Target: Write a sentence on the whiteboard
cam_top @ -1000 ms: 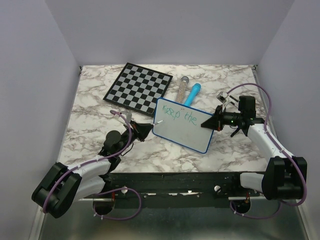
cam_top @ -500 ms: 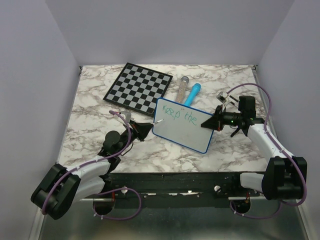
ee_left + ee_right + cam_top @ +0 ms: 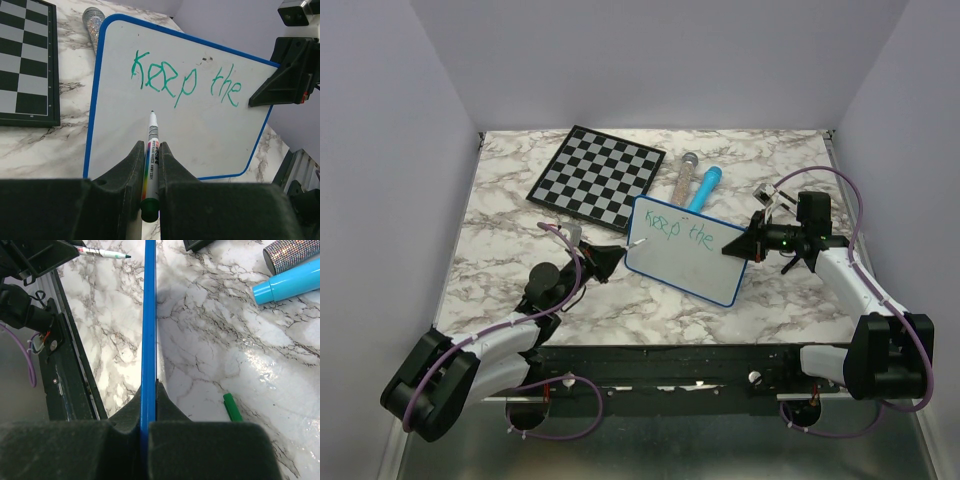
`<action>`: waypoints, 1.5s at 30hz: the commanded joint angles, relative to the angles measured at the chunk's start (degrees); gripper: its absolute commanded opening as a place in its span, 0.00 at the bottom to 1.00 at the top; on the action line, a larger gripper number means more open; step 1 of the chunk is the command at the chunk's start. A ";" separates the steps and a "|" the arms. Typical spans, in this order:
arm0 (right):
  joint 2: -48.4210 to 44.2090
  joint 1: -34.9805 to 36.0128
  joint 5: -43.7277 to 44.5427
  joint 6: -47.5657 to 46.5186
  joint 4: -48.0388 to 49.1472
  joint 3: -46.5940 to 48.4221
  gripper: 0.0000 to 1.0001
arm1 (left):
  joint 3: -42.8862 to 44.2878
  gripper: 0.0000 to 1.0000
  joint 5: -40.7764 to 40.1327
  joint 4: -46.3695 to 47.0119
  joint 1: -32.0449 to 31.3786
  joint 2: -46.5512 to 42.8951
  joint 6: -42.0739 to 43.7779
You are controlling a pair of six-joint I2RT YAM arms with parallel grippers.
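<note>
The whiteboard (image 3: 685, 250) with its blue rim is tilted up off the table. My right gripper (image 3: 748, 243) is shut on its right edge, seen edge-on in the right wrist view (image 3: 148, 330). Green words "Keep the" (image 3: 182, 82) run across its upper part; no second line shows. My left gripper (image 3: 610, 258) is shut on a white marker (image 3: 151, 155) with a green end. The marker's tip (image 3: 152, 113) points at the board just below "Keep"; I cannot tell if it touches.
A checkered chessboard (image 3: 597, 172) lies at the back left. A glittery tube (image 3: 682, 175) and a light blue tube (image 3: 705, 187) lie behind the whiteboard. A green marker cap (image 3: 232, 407) lies on the marble table (image 3: 510, 230) under the right gripper.
The left arm has barely moved. The whiteboard and right gripper have not visibly moved.
</note>
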 commanded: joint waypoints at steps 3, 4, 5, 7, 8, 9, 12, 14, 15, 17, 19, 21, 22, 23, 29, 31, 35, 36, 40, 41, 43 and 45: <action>-0.78 0.30 -2.02 -0.92 0.04 1.69 0.01 | -0.93 0.00 -0.71 2.87 0.42 -0.77 1.48; -0.78 0.39 -2.02 -0.84 0.04 1.69 0.01 | -0.93 0.00 -0.71 2.96 0.42 -0.60 1.48; -0.87 0.39 -2.02 -0.84 0.04 1.69 0.01 | -0.93 0.00 -0.71 2.96 0.42 -0.59 1.48; -0.78 0.30 -2.02 -0.84 0.04 1.69 0.01 | -0.93 0.00 -0.71 2.96 0.42 -0.60 1.48; -0.69 0.30 -2.02 -0.84 0.04 1.69 0.01 | -0.93 0.00 -0.62 2.96 0.42 -0.68 1.40; -0.78 0.39 -2.02 -0.84 0.04 1.69 0.01 | -0.93 0.00 -0.62 2.96 0.42 -0.60 1.48; -0.78 0.30 -2.02 -0.84 0.04 1.69 0.01 | -0.93 0.00 -0.71 2.96 0.42 -0.60 1.40; -0.69 0.30 -2.02 -0.84 0.04 1.69 0.01 | -0.93 0.00 -0.71 2.96 0.42 -0.51 1.40; -0.78 0.30 -2.02 -0.92 0.04 1.69 0.01 | -0.93 0.00 -0.79 2.96 0.42 -0.59 1.48; -0.78 0.30 -2.02 -0.84 0.04 1.69 0.01 | -0.93 0.00 -0.79 2.96 0.42 -0.51 1.31; -0.78 0.30 -2.02 -0.84 0.04 1.69 0.01 | -0.93 0.00 -0.79 2.96 0.42 -0.59 1.22; -0.69 0.30 -2.02 -0.84 0.12 1.69 0.01 | -0.93 0.00 -0.79 2.88 0.42 -0.59 1.22; -0.78 0.30 -2.02 -0.84 0.12 1.69 0.01 | -0.93 0.00 -0.71 2.79 0.42 -0.68 1.22; -0.78 0.30 -2.02 -0.84 0.12 1.69 0.01 | -1.02 0.00 -0.79 2.79 0.42 -0.60 1.22; -0.69 0.30 -1.93 -0.92 0.04 1.69 0.01 | -1.11 0.00 -1.06 2.70 0.50 -0.77 1.13; -0.78 0.30 -2.01 -0.84 0.12 1.69 0.01 | -1.11 0.00 -1.06 2.61 0.50 -0.86 1.13; -0.69 0.30 -2.02 -0.84 0.04 1.69 0.01 | -0.85 0.00 -0.97 2.61 0.50 -0.60 1.22; -0.69 0.30 -2.02 -0.84 0.04 1.69 0.01 | -0.76 0.00 -0.88 2.61 0.59 -0.59 1.22; -0.78 0.30 -2.02 -0.92 0.04 1.69 0.01 | -0.05 0.00 -0.18 2.70 0.59 0.46 1.48; -0.87 0.39 -2.02 -0.92 0.04 1.69 0.01 | 0.30 0.00 0.26 2.79 0.59 0.72 1.48; -0.87 0.30 -2.02 -0.92 0.12 1.69 0.01 | 0.47 0.00 0.52 2.79 0.59 1.07 1.48; -0.78 0.30 -2.10 -0.84 0.04 1.69 0.01 | 0.56 0.00 0.70 2.87 0.59 1.25 1.40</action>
